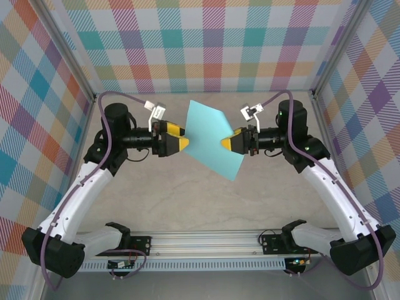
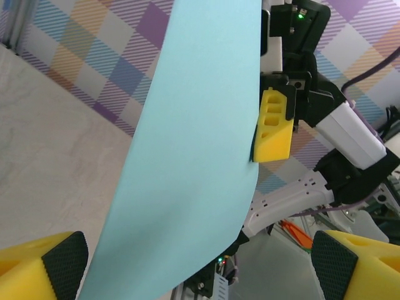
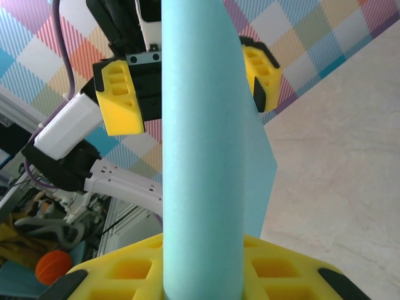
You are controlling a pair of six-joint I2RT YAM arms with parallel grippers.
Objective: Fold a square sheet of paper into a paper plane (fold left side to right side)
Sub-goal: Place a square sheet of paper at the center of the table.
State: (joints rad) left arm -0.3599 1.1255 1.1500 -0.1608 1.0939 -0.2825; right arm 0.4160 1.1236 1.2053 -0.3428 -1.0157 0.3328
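Note:
The square sheet of paper (image 1: pixel 211 139) is plain turquoise and hangs in the air above the table, tilted, between the two arms. My right gripper (image 1: pixel 226 143) is shut on its right edge; in the right wrist view the sheet (image 3: pixel 201 144) rises bowed out of my yellow fingers (image 3: pixel 125 272). My left gripper (image 1: pixel 184 137) is open at the sheet's left edge. Its yellow fingers (image 3: pixel 119 99) stand one on each side of the paper without touching it. In the left wrist view the sheet (image 2: pixel 187 162) hangs between my wide-apart pads (image 2: pixel 65 256). The paper plane is out of view.
Beige tabletop (image 1: pixel 187 200) lies below the sheet. Plaid walls (image 1: pixel 206 44) close in the back and both sides. An aluminium rail (image 1: pixel 206 240) with the arm bases runs along the near edge. An orange ball (image 3: pixel 52 266) sits beyond the table.

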